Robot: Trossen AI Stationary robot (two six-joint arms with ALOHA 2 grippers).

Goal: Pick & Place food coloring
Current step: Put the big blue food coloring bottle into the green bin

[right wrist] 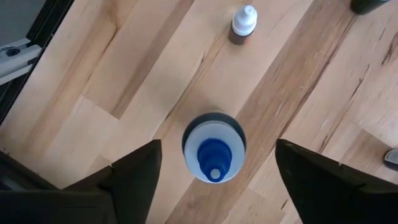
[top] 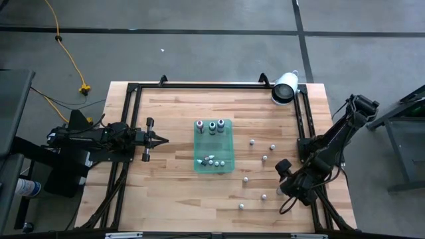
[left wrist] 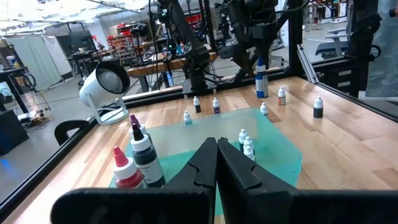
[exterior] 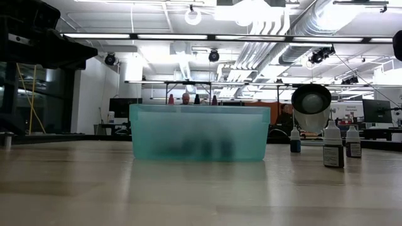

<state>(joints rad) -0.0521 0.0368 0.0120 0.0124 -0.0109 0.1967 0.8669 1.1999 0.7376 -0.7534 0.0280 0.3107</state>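
Food coloring bottles (top: 265, 158) in the high view stand scattered right of the green tray (top: 214, 163), more inside it; the left gripper (top: 161, 139), pressed together, waits left of it. Right wrist view: the right gripper (right wrist: 214, 163), spread wide, hovers straddling a blue-capped bottle (right wrist: 214, 155).

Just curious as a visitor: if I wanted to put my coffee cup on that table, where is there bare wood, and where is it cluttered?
Bare wood lies between the left claw and the green tray, and along the table's far edge beside the white lamp. It is crowded right of the tray, where small bottles are scattered up to the right claw.
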